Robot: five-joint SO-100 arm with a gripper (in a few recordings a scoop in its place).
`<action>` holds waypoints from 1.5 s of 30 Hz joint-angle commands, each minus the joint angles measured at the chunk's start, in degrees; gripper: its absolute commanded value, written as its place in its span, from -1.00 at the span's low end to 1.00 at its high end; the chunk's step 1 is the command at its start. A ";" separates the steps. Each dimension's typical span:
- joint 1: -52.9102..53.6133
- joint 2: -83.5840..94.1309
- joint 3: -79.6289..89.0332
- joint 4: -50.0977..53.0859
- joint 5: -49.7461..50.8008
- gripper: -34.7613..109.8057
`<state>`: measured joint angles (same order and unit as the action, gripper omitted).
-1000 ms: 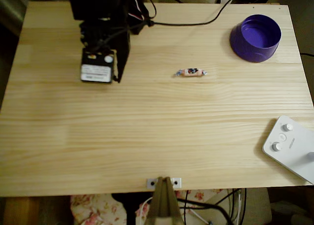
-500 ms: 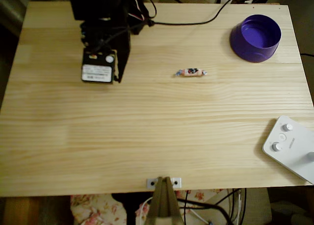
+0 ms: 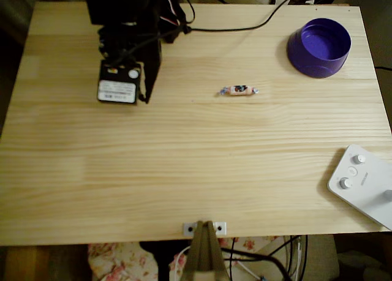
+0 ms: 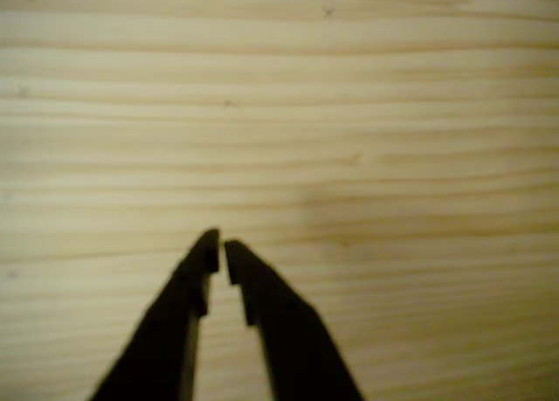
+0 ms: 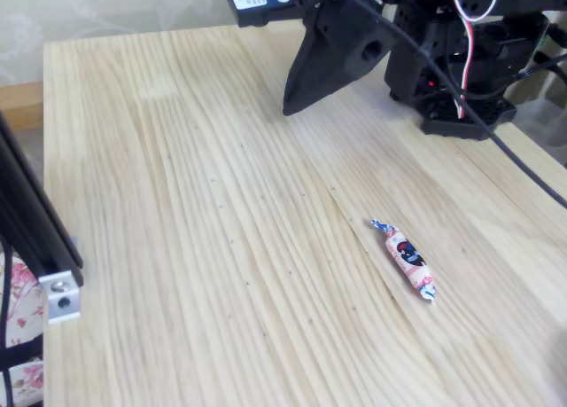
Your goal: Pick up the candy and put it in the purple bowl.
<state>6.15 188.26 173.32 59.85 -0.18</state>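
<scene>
One candy (image 3: 237, 90) lies lengthwise left-to-right in the overhead view; jaws nearly pressed together, empty.

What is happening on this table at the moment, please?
The robot arm's gripper hangs above bare wood near the arm's base, its jaws nearly closed and holding nothing. The candy lies untouched in the middle of the table, apart from the gripper. The purple bowl stands empty at the far right corner in the overhead view. A white button device sits at the right edge.

Purple bowl (image 3: 319, 47); pinkish-white, dark-marked candy (image 3: 237, 90); pale wood table (image 3: 196, 171).
</scene>
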 commanded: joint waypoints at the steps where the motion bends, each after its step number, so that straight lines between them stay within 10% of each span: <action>1: 0.35 0.79 -0.62 0.18 0.09 -0.53; 45: -2.29 -16.26 -15.29 -1.32 -13.89 -0.53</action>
<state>3.43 176.66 168.75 59.85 -11.87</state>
